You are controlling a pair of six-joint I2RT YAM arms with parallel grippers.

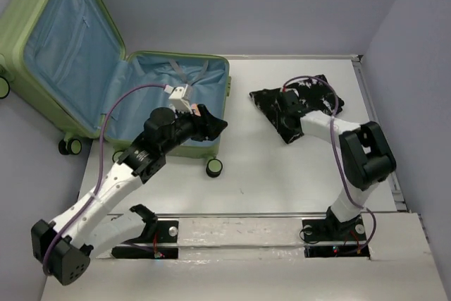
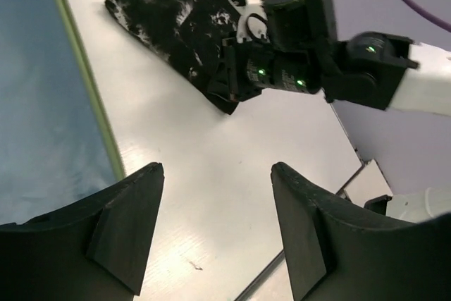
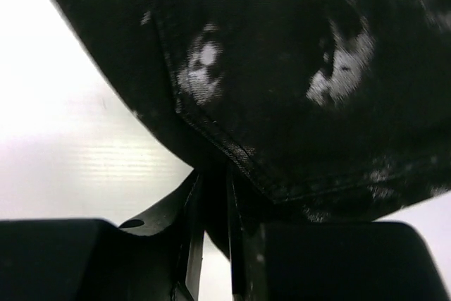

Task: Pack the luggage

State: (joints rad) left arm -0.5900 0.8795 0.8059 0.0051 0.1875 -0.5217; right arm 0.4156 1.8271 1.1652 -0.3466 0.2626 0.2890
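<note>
- The luggage (image 1: 151, 79), a light-green ribbed hard-shell suitcase, lies open at the table's (image 1: 282, 174) far-left corner.
- Base half flat, light blue lining up.
- Lid tilted up leftward.
- Black, green-hubbed wheels (image 1: 213, 167) on its near side.

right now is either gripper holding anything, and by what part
The right gripper pinches the black-and-white patterned cloth bundle by its hemmed edge; the left gripper is open, empty.
</note>
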